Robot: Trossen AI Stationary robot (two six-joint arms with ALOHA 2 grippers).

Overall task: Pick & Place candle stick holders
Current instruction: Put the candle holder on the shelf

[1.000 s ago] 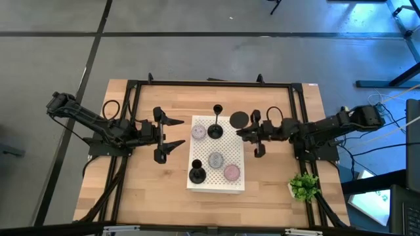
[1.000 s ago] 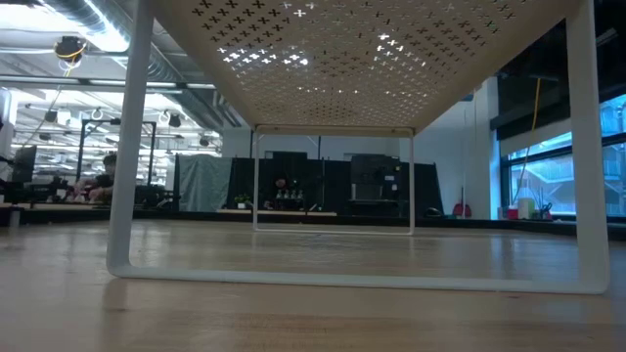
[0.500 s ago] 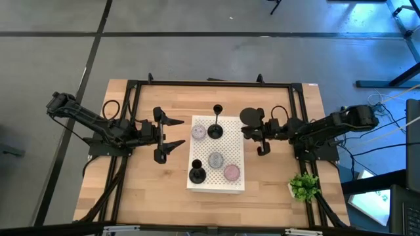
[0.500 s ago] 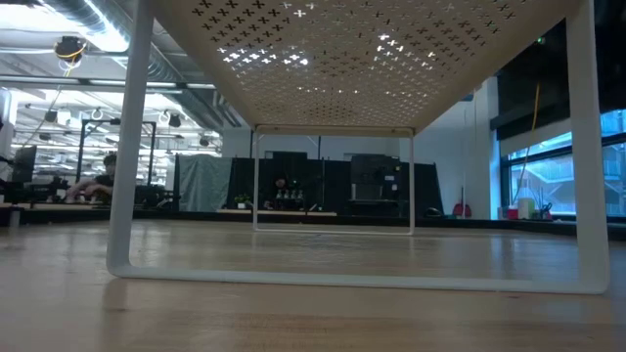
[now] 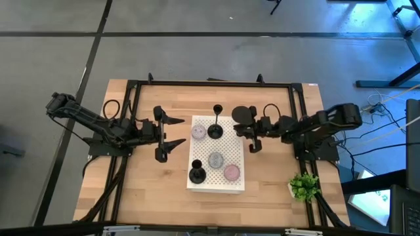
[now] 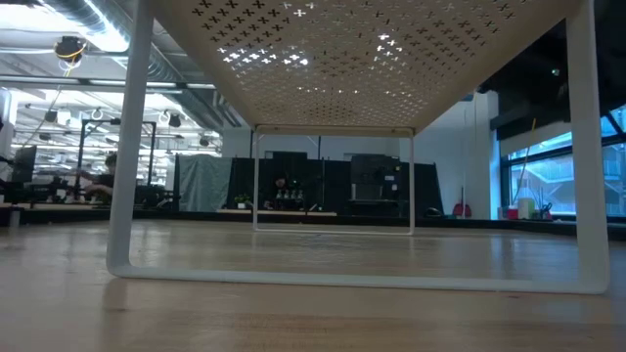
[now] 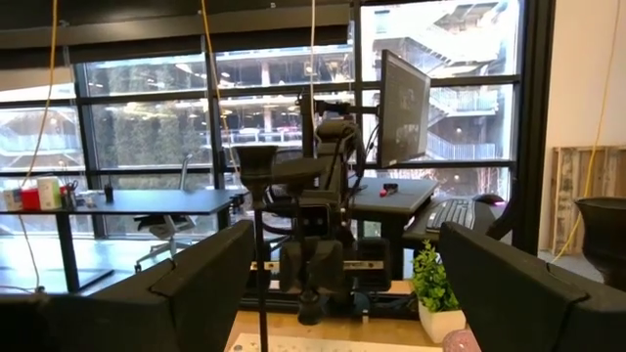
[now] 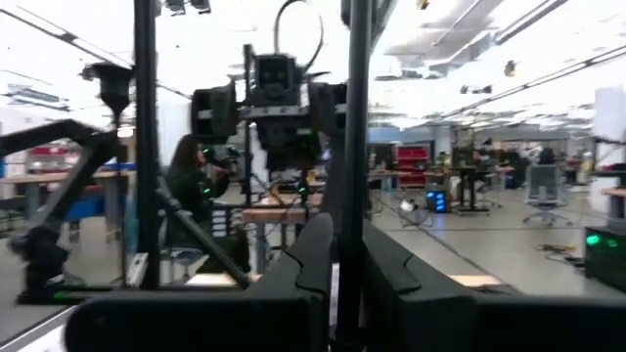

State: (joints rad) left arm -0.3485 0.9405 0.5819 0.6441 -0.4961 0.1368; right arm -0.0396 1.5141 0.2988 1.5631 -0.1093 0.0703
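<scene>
Holder three (image 5: 244, 115) hangs in the right gripper (image 5: 252, 132), fingers (image 8: 391, 279) closed on its thin stem (image 8: 354, 147), round base showing just off the right edge of the white rack (image 5: 230, 154). Two other holders (image 5: 215, 130) (image 5: 196, 174) stand on the rack among the candles (image 5: 216, 159). To place it well, carry it level over a free spot, bring the stem upright, lower until the base sits flat, then release. Left gripper (image 5: 172, 133) waits open beside the rack's left edge.
</scene>
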